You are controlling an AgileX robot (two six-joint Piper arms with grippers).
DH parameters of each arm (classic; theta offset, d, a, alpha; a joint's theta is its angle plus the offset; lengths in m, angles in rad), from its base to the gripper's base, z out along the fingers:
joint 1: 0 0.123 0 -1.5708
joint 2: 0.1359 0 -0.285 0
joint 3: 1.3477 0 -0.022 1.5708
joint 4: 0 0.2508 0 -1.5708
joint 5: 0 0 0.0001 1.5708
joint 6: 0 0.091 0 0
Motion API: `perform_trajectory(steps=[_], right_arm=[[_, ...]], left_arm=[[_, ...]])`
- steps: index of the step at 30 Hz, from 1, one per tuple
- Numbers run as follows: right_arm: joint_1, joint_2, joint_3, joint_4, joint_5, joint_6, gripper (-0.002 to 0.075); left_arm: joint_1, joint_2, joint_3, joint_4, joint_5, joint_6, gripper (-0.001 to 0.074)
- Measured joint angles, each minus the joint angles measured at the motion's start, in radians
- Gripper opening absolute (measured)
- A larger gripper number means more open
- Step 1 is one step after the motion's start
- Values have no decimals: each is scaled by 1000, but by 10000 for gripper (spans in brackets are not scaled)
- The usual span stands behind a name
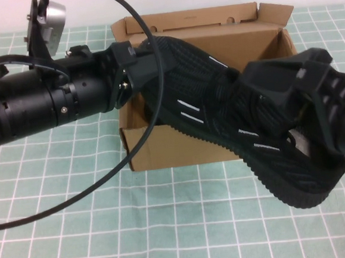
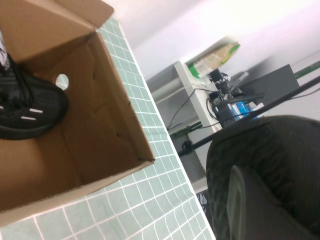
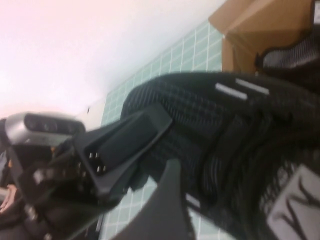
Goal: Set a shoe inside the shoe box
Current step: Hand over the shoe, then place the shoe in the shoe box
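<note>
High view looks down; wrist views close; all share shoe box point(image 1: 205, 84).

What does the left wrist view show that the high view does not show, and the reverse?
Only the left wrist view shows a second black sneaker lying inside the shoe box, plus shelves with equipment behind.

Only the high view shows both arms: the left gripper at one end of the shoe, holding it above the box, the right gripper open at the other end.

Both views show the open box and the green checked table.
</note>
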Motion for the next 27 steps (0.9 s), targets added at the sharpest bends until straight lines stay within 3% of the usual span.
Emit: perform_trajectory(steps=[10,20,22,26,27], right_arm=[[0,90,0,-340,-45,375,635],[0,129,0,-422,-95,414,624],[0,129,0,-455,-124,414,557],[-1,129,0,-579,-191,414,172],[-1,129,0,-602,-198,414,114]], left_arm=[[2,0,0,-3,3,6,136],[2,8,0,-3,3,20,136],[2,8,0,-3,3,23,136],[4,8,0,-9,1,32,120],[4,8,0,-11,1,32,120]])
